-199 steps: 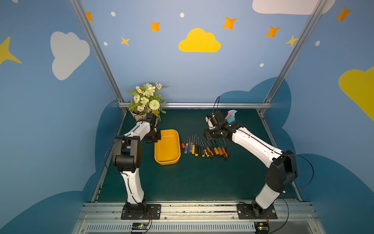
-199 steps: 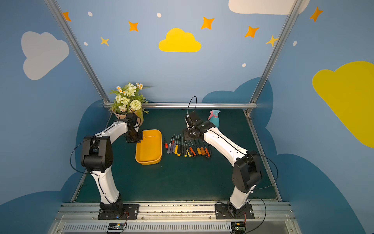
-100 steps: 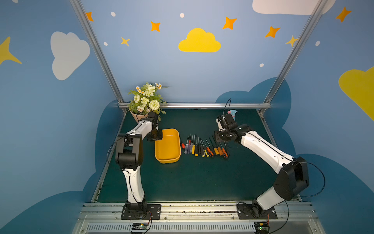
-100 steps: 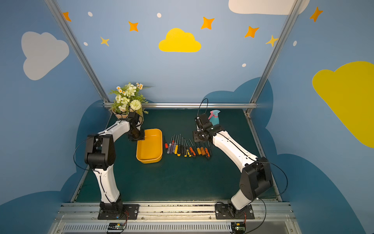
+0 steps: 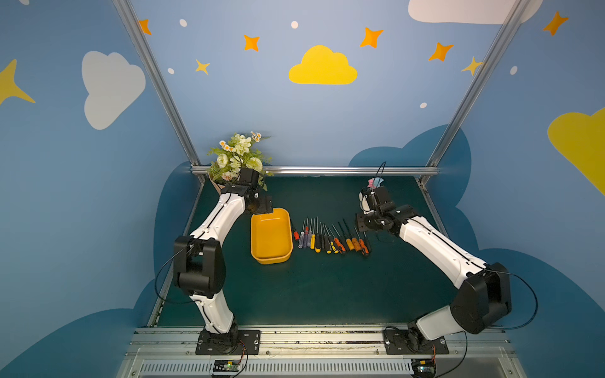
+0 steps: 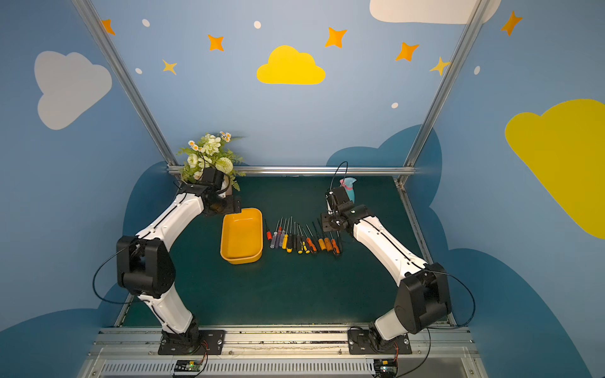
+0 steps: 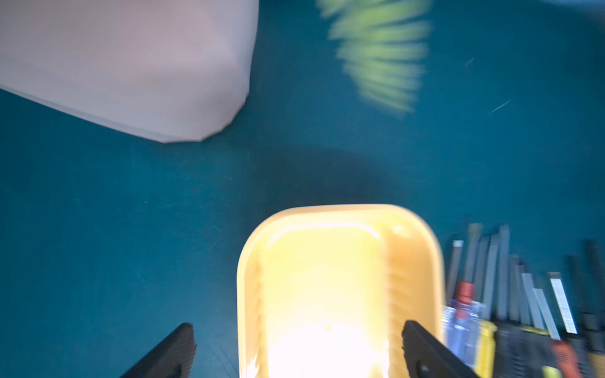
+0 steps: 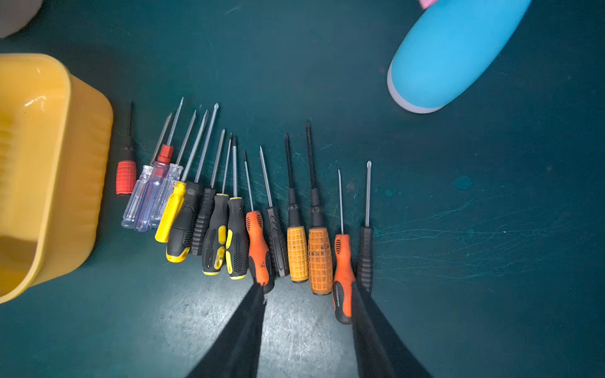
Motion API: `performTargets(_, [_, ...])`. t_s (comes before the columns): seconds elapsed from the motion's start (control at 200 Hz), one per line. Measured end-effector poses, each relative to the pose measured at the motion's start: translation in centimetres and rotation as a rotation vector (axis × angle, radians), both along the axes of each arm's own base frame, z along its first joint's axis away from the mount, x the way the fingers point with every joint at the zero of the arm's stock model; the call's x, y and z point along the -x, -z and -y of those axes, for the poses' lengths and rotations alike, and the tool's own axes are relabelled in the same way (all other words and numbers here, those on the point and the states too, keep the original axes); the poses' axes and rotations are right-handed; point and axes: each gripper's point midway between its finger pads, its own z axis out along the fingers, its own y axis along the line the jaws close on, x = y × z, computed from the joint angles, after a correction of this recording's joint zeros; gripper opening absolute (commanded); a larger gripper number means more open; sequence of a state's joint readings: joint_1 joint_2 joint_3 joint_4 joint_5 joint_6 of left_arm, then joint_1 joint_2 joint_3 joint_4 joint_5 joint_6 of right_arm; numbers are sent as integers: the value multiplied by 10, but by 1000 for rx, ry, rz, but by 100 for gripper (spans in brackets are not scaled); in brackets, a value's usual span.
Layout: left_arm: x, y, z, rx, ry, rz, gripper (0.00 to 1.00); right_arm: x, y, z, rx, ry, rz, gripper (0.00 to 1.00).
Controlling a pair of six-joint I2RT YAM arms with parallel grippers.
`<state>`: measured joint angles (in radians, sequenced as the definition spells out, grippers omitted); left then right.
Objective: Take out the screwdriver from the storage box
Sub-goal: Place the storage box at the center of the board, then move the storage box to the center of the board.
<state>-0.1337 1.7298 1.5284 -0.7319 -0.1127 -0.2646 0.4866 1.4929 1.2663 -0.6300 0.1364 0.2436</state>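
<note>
The storage box point(image 5: 271, 261) sits on the desk point(image 5: 327, 288), and its inside looks bare in both top views; glare washes out its floor in the left wrist view, so it seems empty rather than certainly is. The screwdrivers point(image 5: 330, 240) lie side by side in a row on the desk just to the right of the box, shafts pointing towards the back wall and handles nearest the robot; none shows inside the box.

The left gripper point(image 7: 298, 327) hangs over the box's far end with jaws spread wide and nothing in them; one finger stands outside a long wall, the other above the opposite wall. The right gripper point(image 8: 307, 288) hovers over the right end of the row, jaws partly apart and empty.

Each screwdriver should be light and rigid. The steel shafts are thin and slick and would likely roll between the pads, while the ribbed or chequered handles offer bulk and friction, so the sound hold is across a handle's middle. Most handles lie touching; the outermost one, with bare desk on one side, leaves the fingers most room.
</note>
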Motion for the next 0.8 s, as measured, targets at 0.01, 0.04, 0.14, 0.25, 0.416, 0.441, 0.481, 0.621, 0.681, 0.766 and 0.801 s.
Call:
performTargets(0.01, [1, -4, 0, 1, 0, 10, 100, 0, -1, 0, -1, 1, 3, 46])
performTargets(0.04, [3, -15, 0, 4, 0, 38, 100, 0, -4, 2, -3, 5, 11, 46])
performTargets(0.14, [14, -49, -3, 8, -6, 132, 100, 1, -9, 9, -7, 19, 31, 46])
performTargets(0.25, [30, -80, -7, 12, -14, 228, 100, 4, -13, 16, -7, 34, 46, 46])
performTargets(0.416, [57, -116, -18, -10, -31, 357, 100, 11, -14, 25, -5, 52, 56, 46])
performTargets(0.441, [62, -120, -21, -16, -37, 377, 100, 12, -13, 26, -4, 54, 56, 46])
performTargets(0.481, [69, -124, -25, -27, -49, 404, 100, 13, -14, 28, -5, 56, 58, 46])
performTargets(0.621, [95, -116, -40, -58, -92, 451, 100, 15, -17, 31, -2, 55, 70, 46])
performTargets(0.681, [107, -105, -45, -64, -109, 450, 100, 16, -20, 33, 0, 52, 80, 46])
performTargets(0.766, [122, -91, -48, -62, -124, 453, 100, 18, -25, 37, 1, 55, 96, 46])
performTargets(0.801, [129, -86, -49, -58, -131, 454, 100, 20, -26, 38, 0, 56, 101, 46])
